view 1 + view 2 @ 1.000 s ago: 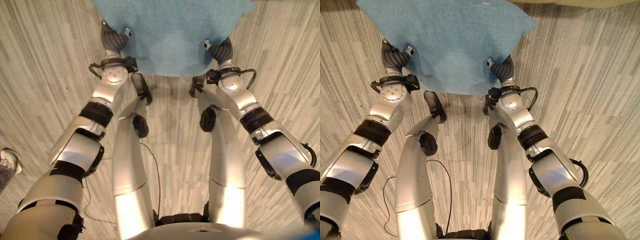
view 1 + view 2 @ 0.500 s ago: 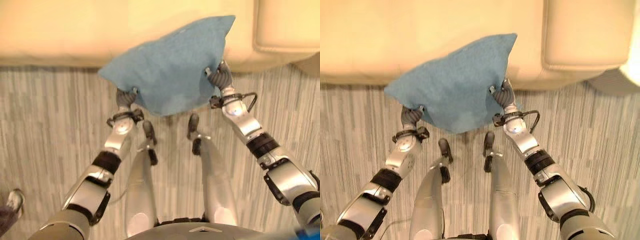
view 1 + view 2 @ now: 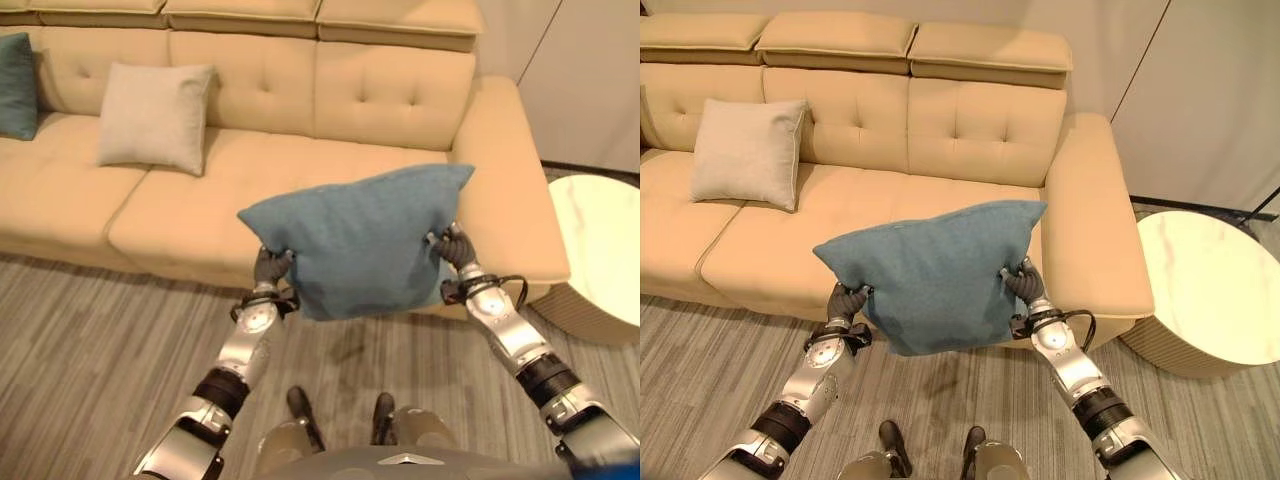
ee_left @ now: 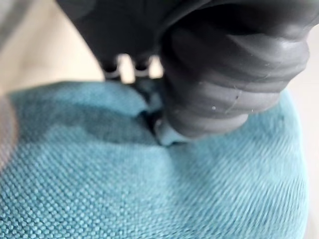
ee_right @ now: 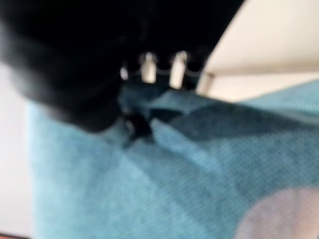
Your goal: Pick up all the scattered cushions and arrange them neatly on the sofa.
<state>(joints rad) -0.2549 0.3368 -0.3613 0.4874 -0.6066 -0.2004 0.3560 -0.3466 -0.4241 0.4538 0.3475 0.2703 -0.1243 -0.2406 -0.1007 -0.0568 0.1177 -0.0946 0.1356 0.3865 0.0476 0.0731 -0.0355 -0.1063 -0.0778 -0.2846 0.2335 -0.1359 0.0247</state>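
I hold a teal blue cushion (image 3: 355,240) up in the air in front of the beige sofa (image 3: 300,110), over its right seat's front edge. My left hand (image 3: 270,266) grips the cushion's left edge and my right hand (image 3: 450,248) grips its right edge, fingers dug into the cloth. In the left wrist view the blue cushion (image 4: 149,189) bunches under the dark hand cover, and the right wrist view has the blue cushion (image 5: 199,164) pinched the same way. A light grey cushion (image 3: 155,115) leans on the sofa's backrest. A dark teal cushion (image 3: 15,85) stands at the far left.
A round white side table (image 3: 1210,290) with a ribbed base stands right of the sofa's armrest (image 3: 1090,220). Behind it is a pale wall (image 3: 1210,90). Striped grey carpet (image 3: 80,330) lies in front of the sofa.
The camera has tilted up from the floor to the sofa. Both hands have lifted the blue cushion from near the floor to seat height in front of the sofa.
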